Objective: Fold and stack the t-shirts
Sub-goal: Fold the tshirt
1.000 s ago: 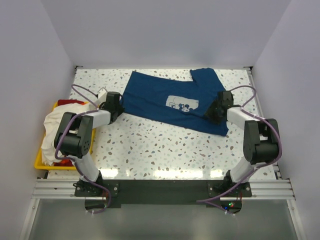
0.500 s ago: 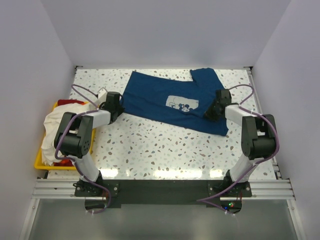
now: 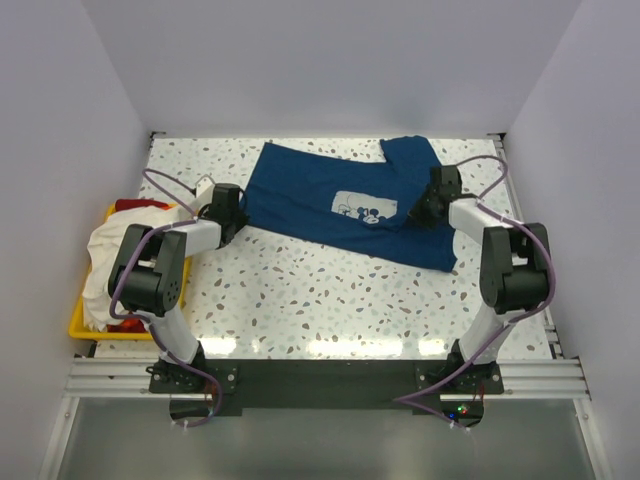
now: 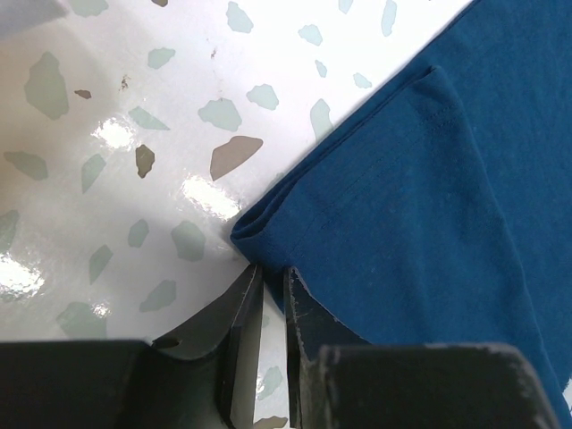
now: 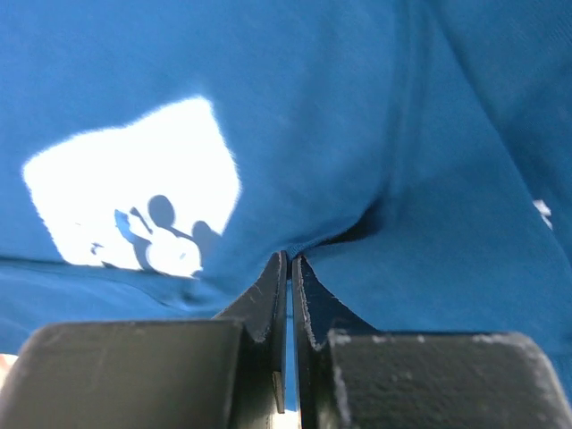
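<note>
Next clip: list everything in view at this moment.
table: one, white speckled.
navy t-shirt: one, dark blue with white print, spread on the table's far half.
yellow bin: one, yellow, table's left edge.
cream-white shirt: one, cream, heaped in the bin, over its rim.
red cloth: some, red, in the bin.
left gripper: one, black, at the navy t-shirt's left corner, grip unclear.
right gripper: one, black, shut on the navy t-shirt beside the print.

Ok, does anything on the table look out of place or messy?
Two things. The navy t-shirt lies slanted across the far side of the table, its right end bunched and overlapping itself. On the left, a cream-white shirt spills over the rim of the yellow bin.
</note>
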